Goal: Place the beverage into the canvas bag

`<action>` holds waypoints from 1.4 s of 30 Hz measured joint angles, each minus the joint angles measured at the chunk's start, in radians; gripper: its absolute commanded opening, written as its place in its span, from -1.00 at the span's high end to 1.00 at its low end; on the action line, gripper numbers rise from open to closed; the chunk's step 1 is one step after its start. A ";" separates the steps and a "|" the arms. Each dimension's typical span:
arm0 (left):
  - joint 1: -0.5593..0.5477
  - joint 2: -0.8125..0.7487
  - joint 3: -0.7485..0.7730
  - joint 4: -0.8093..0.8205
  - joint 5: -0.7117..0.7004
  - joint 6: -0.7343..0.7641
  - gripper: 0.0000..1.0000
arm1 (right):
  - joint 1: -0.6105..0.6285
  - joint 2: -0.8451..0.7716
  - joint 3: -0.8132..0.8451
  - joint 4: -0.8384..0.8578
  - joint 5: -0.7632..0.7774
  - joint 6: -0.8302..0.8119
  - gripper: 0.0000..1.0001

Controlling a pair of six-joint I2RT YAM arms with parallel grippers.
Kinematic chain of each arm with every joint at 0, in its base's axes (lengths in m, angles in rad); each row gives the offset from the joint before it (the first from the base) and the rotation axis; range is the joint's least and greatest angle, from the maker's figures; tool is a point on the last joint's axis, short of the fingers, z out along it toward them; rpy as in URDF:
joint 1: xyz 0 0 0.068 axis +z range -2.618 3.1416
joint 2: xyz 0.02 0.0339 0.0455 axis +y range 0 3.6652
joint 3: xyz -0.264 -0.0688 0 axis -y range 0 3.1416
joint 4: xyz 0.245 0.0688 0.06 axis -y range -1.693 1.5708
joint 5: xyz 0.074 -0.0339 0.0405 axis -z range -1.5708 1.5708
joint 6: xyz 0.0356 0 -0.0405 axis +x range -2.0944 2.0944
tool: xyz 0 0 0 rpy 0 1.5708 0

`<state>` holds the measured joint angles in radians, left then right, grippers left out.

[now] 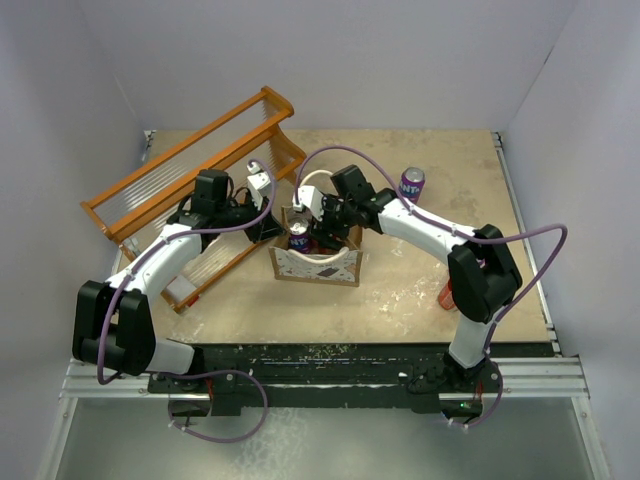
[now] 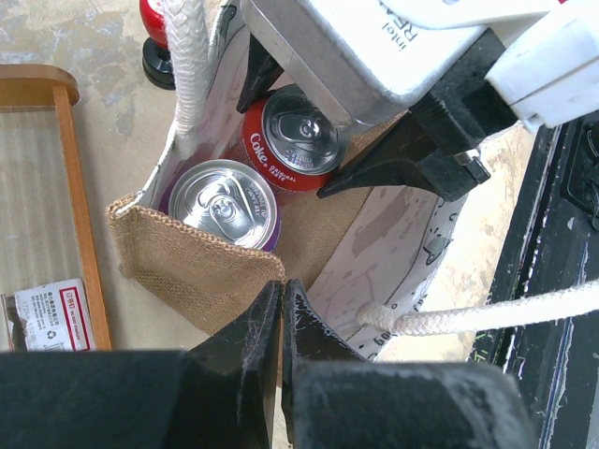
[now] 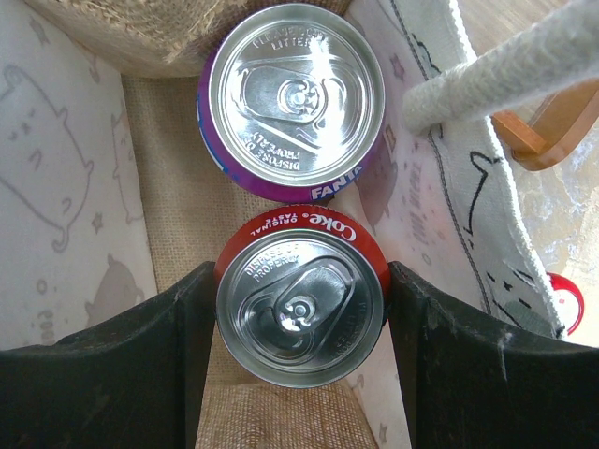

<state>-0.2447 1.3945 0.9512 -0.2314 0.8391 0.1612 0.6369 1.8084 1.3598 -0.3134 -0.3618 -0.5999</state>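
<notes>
The canvas bag (image 1: 315, 266) stands open at mid-table, tan burlap (image 2: 187, 271) with a pale printed lining (image 3: 56, 187) and white rope handles (image 2: 487, 313). Two upright cans sit side by side inside it. My right gripper (image 3: 299, 276) reaches down into the bag and is shut on the red Coke can (image 3: 299, 313), a finger on each side. A purple Fanta can (image 3: 295, 94) stands just beyond it. My left gripper (image 2: 281, 292) is shut, pinching the bag's rim near the middle of the burlap side. In the left wrist view the Coke can (image 2: 299, 140) shows under the right gripper's body.
An orange wooden rack (image 1: 190, 190) with clear panels lies to the bag's left, close to the left arm. A purple can (image 1: 412, 183) stands at the back right of the table. A red can (image 1: 446, 295) sits beside the right arm's elbow. The table's front edge (image 1: 400, 345) runs just behind the arm bases.
</notes>
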 measured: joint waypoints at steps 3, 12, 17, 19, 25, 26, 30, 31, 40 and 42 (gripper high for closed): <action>0.000 0.000 0.000 0.000 0.001 0.000 0.88 | 0.003 0.000 0.001 0.001 0.007 0.005 -0.30; 0.000 0.000 0.000 -0.001 0.003 0.000 0.88 | 0.004 0.000 0.008 0.005 0.022 0.008 -0.60; 0.000 0.000 0.000 0.000 0.003 0.000 0.88 | 0.003 0.000 0.028 0.018 0.036 0.006 -0.69; 0.000 0.000 0.000 0.000 0.003 0.000 0.88 | 0.003 0.000 0.028 0.020 0.037 0.006 -0.70; 0.000 0.000 0.000 0.000 0.003 0.000 0.87 | 0.004 -0.003 0.028 0.019 0.038 0.005 -0.70; 0.000 0.000 0.000 0.000 0.003 0.000 0.87 | 0.005 -0.005 0.028 0.019 0.039 0.005 -0.70; 0.000 0.000 0.000 -0.001 0.003 -0.001 0.86 | 0.006 -0.017 0.028 0.019 0.040 0.002 -0.70; 0.000 0.000 0.000 0.000 0.003 -0.001 0.86 | 0.008 -0.023 0.028 0.018 0.040 0.002 -0.70; 0.000 0.000 0.000 -0.001 0.003 -0.013 0.78 | 0.024 -0.143 0.022 0.016 0.040 -0.029 -0.68; 0.000 0.000 0.000 -0.001 0.003 -0.014 0.71 | 0.026 -0.161 0.021 0.016 0.039 -0.037 -0.66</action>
<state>-0.2447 1.3945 0.9516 -0.2321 0.8425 0.1471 0.6632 1.6470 1.3811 -0.2977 -0.3229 -0.6373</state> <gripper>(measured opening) 0.107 0.844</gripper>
